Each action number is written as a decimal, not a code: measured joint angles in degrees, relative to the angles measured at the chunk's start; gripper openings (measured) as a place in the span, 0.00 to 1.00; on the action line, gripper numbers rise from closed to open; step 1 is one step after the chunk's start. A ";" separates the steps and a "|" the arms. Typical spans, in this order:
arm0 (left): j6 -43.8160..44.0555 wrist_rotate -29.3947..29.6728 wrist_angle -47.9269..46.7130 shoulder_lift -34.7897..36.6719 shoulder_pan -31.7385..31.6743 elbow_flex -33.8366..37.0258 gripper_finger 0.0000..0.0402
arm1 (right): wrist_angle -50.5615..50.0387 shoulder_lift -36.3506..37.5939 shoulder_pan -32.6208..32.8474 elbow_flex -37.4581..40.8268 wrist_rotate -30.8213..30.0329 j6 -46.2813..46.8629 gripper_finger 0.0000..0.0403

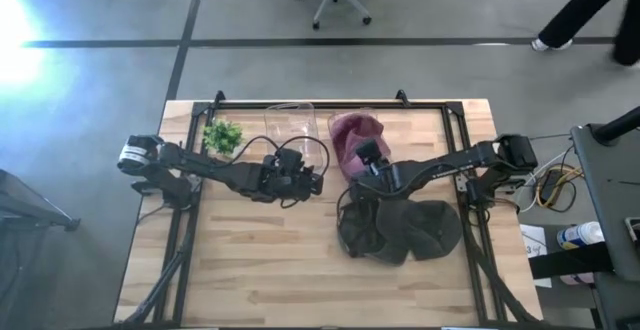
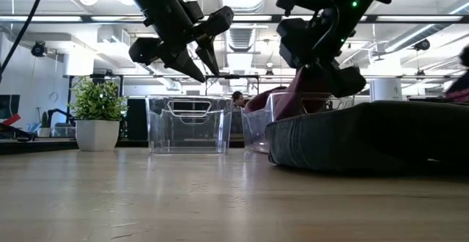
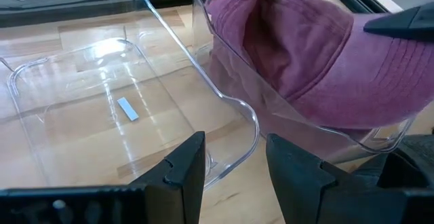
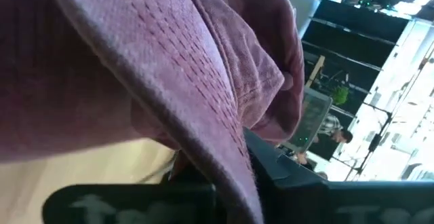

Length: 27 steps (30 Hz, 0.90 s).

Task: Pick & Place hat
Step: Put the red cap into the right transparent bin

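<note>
Hat [image 1: 352, 130]: soft, light cloth; brim the stiffest hold.
Right tool [image 1: 368, 157]: clamped on its brim, over bin [image 3: 380, 139].
Left tool [image 1: 300, 178]: fingers apart, empty.

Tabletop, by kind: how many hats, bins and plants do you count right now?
Hats: 3, a maroon hat and two dark hats
Clear bins: 2, an empty bin and a bin holding the maroon hat
Potted plants: 1, small potted plant
Total: 6
</note>
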<state>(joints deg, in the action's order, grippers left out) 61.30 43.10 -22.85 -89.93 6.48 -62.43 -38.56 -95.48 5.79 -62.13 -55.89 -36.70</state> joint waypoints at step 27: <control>-1.77 -1.41 0.19 -0.04 -1.16 0.00 0.37 | -10.16 4.35 0.75 -5.15 23.31 13.42 0.50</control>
<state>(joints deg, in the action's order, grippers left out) 59.53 41.69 -22.66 -89.97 5.32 -62.43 -48.72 -91.13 6.54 -67.28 -32.58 -23.28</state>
